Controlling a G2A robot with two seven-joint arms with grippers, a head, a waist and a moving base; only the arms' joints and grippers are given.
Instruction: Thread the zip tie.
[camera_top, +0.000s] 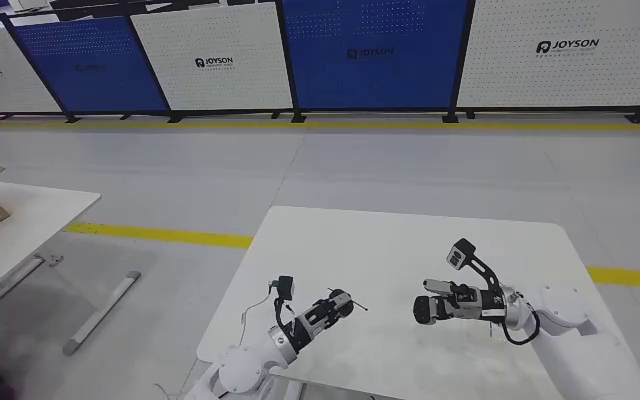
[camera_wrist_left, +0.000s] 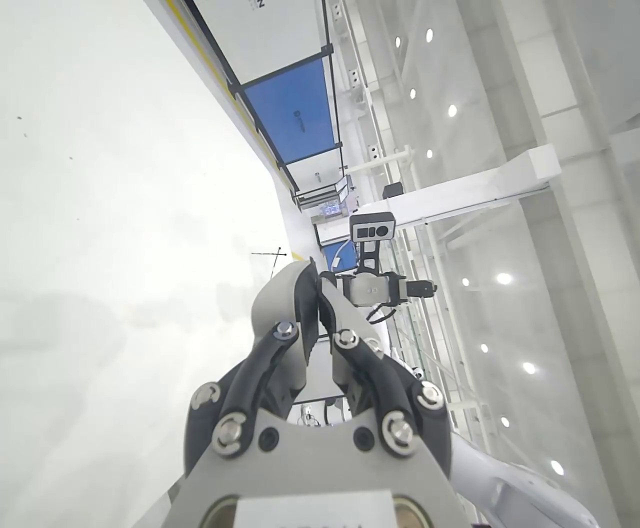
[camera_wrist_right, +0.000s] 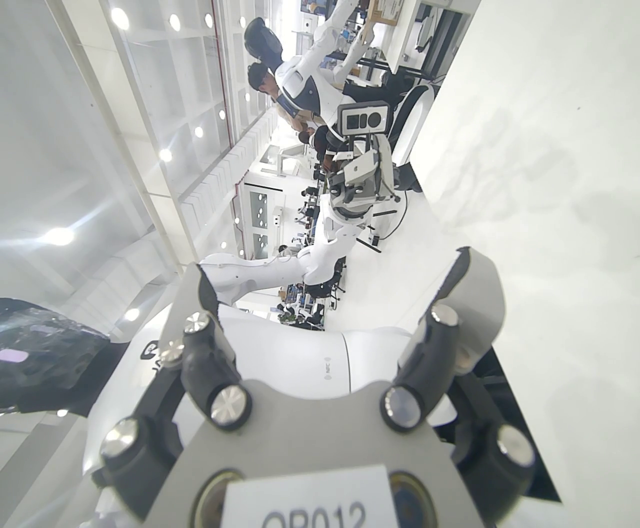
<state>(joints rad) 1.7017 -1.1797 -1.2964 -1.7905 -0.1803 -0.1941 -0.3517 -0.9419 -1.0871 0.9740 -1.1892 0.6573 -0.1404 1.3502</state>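
The left gripper (camera_top: 343, 300) is clenched on a thin black plastic zip tie (camera_top: 358, 303), held just above the white table (camera_top: 400, 240). The right gripper (camera_top: 420, 310) hangs well apart from it, released and empty. Threading looks barely begun. The left wrist view shows the strap's fine crossed ends beyond the fingertips; the right wrist view shows its jaws spread wide.

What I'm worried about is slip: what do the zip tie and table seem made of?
The zip tie: thin black strand, probably plastic; finish too small to judge. The table: smooth white top with soft sheen, possibly laminate or painted board.
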